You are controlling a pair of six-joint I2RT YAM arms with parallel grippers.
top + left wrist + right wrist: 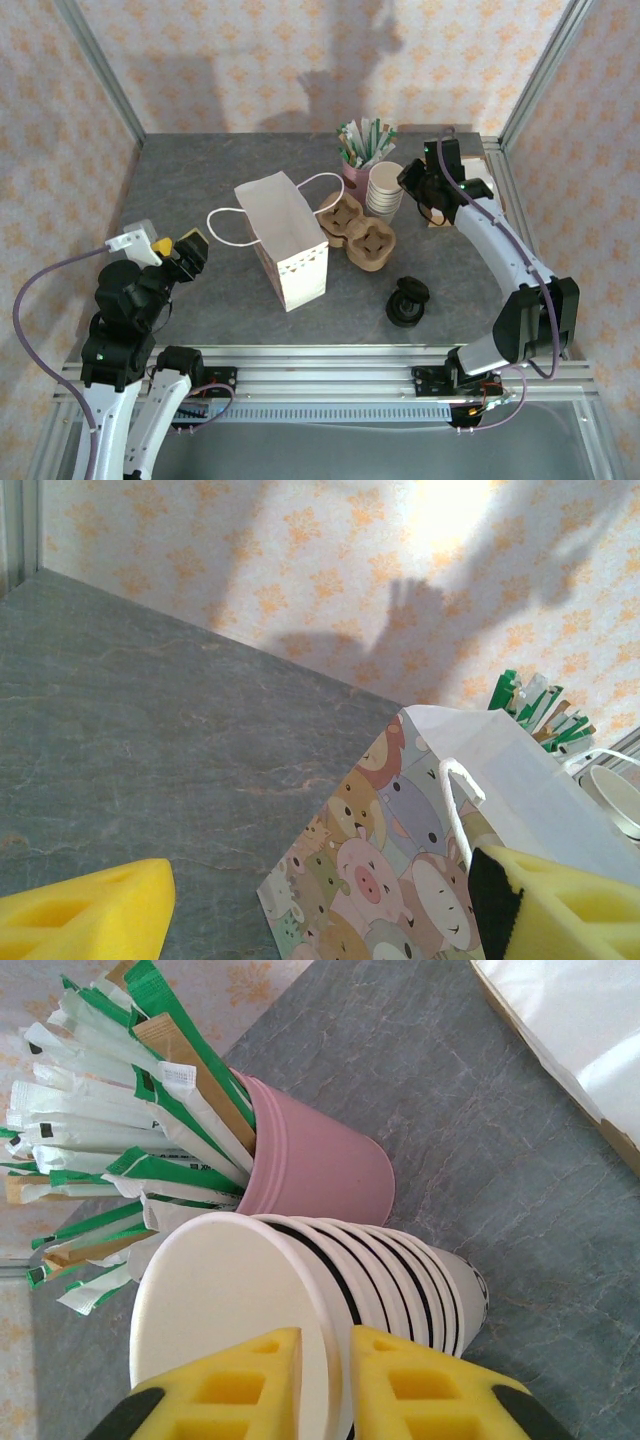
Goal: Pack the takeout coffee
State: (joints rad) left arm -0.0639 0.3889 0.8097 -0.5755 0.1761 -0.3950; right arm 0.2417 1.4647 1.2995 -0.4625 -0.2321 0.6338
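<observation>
Bright light throws soft shadows on the back wall (300,60), focus sharp

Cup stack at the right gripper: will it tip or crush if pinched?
Probably light and tippy: the cup stack is tall, nested paper. The right gripper straddles one thin rim, which may flex; cups below might lift too.

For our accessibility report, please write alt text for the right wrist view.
The right gripper's yellow foam fingers straddle the rim of the top cup in a stack of cream paper cups. Behind stands a pink cup of paper-wrapped sticks, on a grey table.
</observation>
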